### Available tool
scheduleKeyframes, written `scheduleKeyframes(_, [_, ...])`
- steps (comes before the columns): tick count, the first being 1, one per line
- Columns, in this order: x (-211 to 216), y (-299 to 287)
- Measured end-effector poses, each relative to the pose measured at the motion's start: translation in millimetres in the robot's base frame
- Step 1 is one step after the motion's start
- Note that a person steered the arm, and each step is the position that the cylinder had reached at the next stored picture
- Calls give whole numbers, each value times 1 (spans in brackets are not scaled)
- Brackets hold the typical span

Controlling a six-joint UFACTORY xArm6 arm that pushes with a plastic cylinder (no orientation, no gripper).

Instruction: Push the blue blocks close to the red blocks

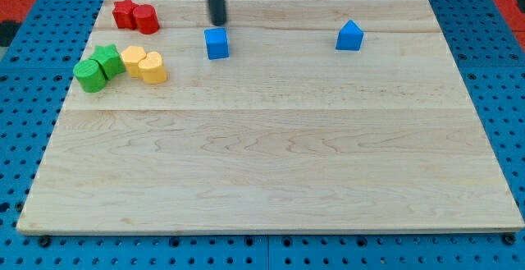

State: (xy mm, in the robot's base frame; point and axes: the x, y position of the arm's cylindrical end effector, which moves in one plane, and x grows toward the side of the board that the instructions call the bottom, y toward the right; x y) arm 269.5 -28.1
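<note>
Our tip (217, 22), a bare rod with no claw, sits just above the blue cube block (216, 43); pushing from here risks shoving it down-view, away from the red star block (124, 13) and the red cylinder block (147, 19).

Pale wood-grain desk (271, 155) over blue perforated base (16, 139). Dark grey tip (217, 22). Just below it, blue cube (216, 43); right, blue pointed block (349, 36). Left: red star (124, 12), red cylinder (147, 19), two green blocks (98, 67), two yellow blocks (144, 63).

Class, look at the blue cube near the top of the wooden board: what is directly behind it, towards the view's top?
Just behind the blue cube stands my tip, the dark rod's lower end, apparently slightly apart. The wooden board behind the rod is hidden.
</note>
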Motion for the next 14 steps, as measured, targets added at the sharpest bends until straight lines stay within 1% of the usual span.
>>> scheduleKeyframes(1, [44, 77])
scheduleKeyframes(2, [63, 12])
scheduleKeyframes(3, [18, -50])
scheduleKeyframes(4, [15, -73])
scheduleKeyframes(5, [41, -14])
scheduleKeyframes(6, [67, -72])
scheduleKeyframes(7, [56, -122])
scheduleKeyframes(8, [29, -135])
scheduleKeyframes(9, [11, -134])
scheduleKeyframes(10, [-1, -19])
scheduleKeyframes(11, [-14, 113])
scheduleKeyframes(12, [-21, 224])
scheduleKeyframes(13, [30, 226])
scheduleKeyframes(14, [28, 131])
